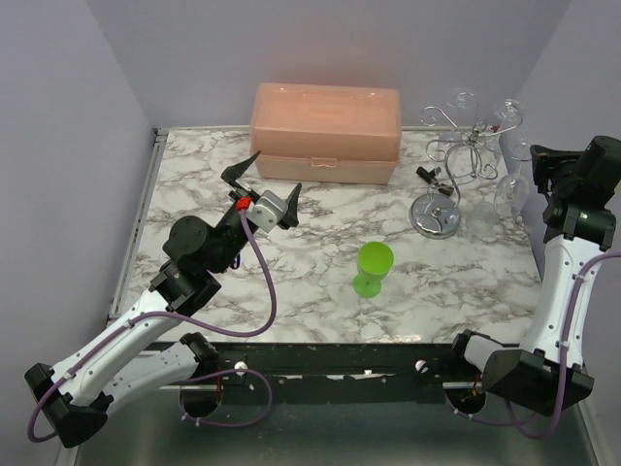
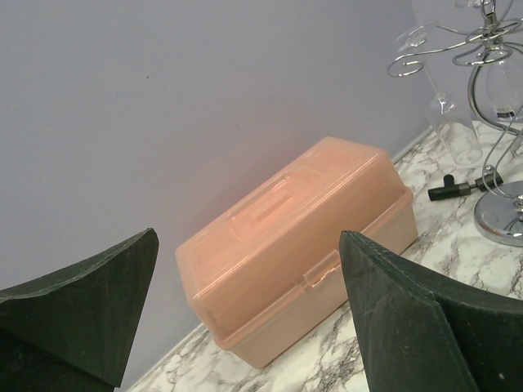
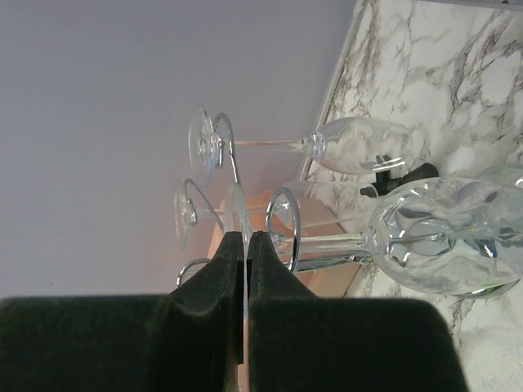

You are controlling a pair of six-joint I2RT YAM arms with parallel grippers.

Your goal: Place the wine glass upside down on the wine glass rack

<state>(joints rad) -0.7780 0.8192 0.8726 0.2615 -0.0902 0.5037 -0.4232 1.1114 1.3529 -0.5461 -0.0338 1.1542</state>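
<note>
The silver wire wine glass rack [image 1: 454,155] stands at the back right on its round shiny base [image 1: 436,216]. My right gripper [image 3: 246,235] is shut on the thin round foot of a clear wine glass [image 3: 441,237]. The glass is upside down, its stem running through one curled rack arm [image 3: 283,214]. In the top view this gripper [image 1: 534,160] is at the rack's right side, the glass bowl [image 1: 511,194] hanging below it. My left gripper [image 1: 262,180] is open and empty at mid-left, facing the pink box; the left wrist view shows its open fingers [image 2: 245,237].
Two more clear glasses [image 3: 359,147] hang on the rack. A pink plastic box [image 1: 325,131] lies along the back wall. A green cup [image 1: 373,268] stands near the table's middle. A small black part [image 1: 430,175] lies beside the rack base.
</note>
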